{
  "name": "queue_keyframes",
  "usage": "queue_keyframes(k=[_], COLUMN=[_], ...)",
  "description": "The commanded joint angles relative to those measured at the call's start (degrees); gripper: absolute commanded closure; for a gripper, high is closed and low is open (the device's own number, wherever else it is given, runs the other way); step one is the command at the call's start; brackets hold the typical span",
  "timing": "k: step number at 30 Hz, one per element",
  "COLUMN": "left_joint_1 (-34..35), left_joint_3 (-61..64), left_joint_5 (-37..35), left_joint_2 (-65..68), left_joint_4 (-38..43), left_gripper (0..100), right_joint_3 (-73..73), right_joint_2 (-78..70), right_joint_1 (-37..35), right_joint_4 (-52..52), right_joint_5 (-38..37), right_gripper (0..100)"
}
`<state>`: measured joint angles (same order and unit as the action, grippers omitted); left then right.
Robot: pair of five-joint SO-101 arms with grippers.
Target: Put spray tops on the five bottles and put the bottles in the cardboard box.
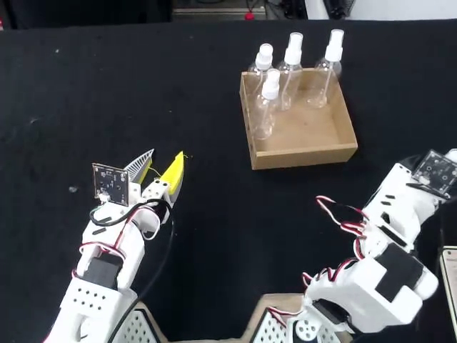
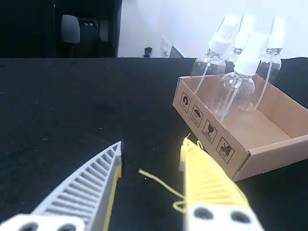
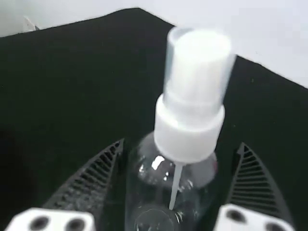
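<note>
Two fingers of the left gripper (image 1: 163,166), one grey and one yellow, stand spread apart with nothing between them, over bare black table (image 1: 107,86) to the left of the box's near left corner. A loose yellow thread (image 2: 159,180) hangs off the yellow finger.

The right gripper (image 3: 182,143) is also parted. Its dark ribbed fingers (image 3: 91,178) stand on either side of a fifth bottle (image 3: 168,192). A thin dark gap shows between each finger and the clear body, so it straddles the bottle rather than clamping it. This bottle is upright and wears a white spray top (image 3: 192,96).

The other four bottles (image 1: 270,100), each capped with a white sprayer, stand upright in the cardboard box (image 1: 303,153), three along the far side and one nearer, by the left wall.
</note>
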<state>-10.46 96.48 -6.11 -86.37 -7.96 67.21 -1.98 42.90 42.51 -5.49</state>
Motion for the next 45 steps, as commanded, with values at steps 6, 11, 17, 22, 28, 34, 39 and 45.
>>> queue_keyframes(k=[6,11,17,22,28,34,39,45], left_joint_1=[-0.57,-0.57,-0.57,-0.57,-0.57,-0.57,-0.57,-0.57], left_joint_3=[1.27,1.27,1.27,1.27,1.27,1.27,1.27,1.27], left_joint_5=[0.18,0.18,0.18,0.18,0.18,0.18,0.18,0.18], left_joint_2=[-0.35,-0.35,-0.35,-0.35,-0.35,-0.35,-0.35,-0.35], left_joint_4=[0.09,0.09,0.09,0.09,0.09,0.09,0.09,0.09], left_gripper=[81,81,81,81,81,81,81,81], right_joint_3=[-2.86,-2.07,2.95,3.30,3.12,3.38,3.30,3.12], right_joint_2=[3.56,6.20,12.88,11.82,8.48,6.81,6.64,6.90], right_joint_1=[-0.79,-0.79,-1.23,-0.97,-0.88,-0.97,-0.70,-0.70], right_joint_4=[-0.35,-0.70,-0.70,-0.70,-0.35,-0.35,-0.35,0.35], right_joint_5=[-0.44,-0.44,-0.44,-0.44,-0.53,-0.53,-0.53,-0.53], right_gripper=[69.8,69.8,69.8,69.8,69.8,69.8,70.0,87.9])
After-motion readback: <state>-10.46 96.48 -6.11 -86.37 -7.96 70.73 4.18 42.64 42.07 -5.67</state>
